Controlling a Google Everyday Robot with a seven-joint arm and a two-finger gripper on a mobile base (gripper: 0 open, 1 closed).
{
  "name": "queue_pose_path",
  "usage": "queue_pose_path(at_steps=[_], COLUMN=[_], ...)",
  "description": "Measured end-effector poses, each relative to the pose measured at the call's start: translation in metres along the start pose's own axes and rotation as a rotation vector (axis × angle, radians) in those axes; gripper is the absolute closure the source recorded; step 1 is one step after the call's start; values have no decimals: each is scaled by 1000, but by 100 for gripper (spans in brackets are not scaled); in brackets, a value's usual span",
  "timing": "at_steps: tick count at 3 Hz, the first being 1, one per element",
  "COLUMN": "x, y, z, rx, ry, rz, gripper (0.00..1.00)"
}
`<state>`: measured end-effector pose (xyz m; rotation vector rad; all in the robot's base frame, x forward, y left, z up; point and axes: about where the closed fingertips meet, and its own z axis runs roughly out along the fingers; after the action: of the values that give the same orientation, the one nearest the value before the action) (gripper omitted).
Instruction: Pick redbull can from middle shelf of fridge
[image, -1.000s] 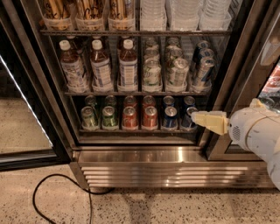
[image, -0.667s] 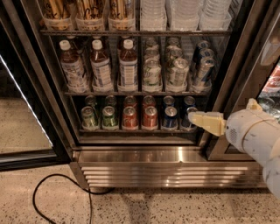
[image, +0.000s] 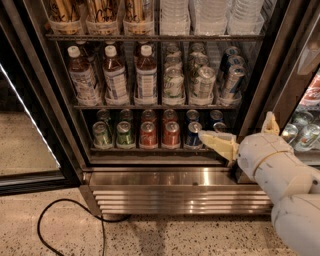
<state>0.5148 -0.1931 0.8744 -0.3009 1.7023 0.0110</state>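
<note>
Looks like a shop or canteen: a glass-door commercial fridge (image: 180, 196) stocked with neat rows of bottles (image: 115, 76) and cans (image: 149, 135), on a speckled floor (image: 200, 236). The gripper (image: 211, 139) hangs at the right end of the lowest rack (image: 145, 149).

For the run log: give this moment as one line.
gripper: at bottom rack's right end, below middle shelf | redbull can: upright on middle shelf, right side, not held

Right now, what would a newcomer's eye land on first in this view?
The white arm juts in from the right, its pincer level with the lower rack of short cans, below the middle shelf. At that shelf's right end stand the blue-and-silver redbull cans, with white-capped bottles at its left. A black cable loops on the floor before the fridge.
</note>
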Motion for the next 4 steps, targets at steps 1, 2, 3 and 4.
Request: queue_pose_path(at_steps=[1,2,3,4], x=[8,15,17,18], y=[24,40,49,45], z=[7,17,32,51], rx=[0,27,78,155], ry=[-30,-45,-55,-68], rz=[-16,-17,0,45], gripper=[0,0,0,9])
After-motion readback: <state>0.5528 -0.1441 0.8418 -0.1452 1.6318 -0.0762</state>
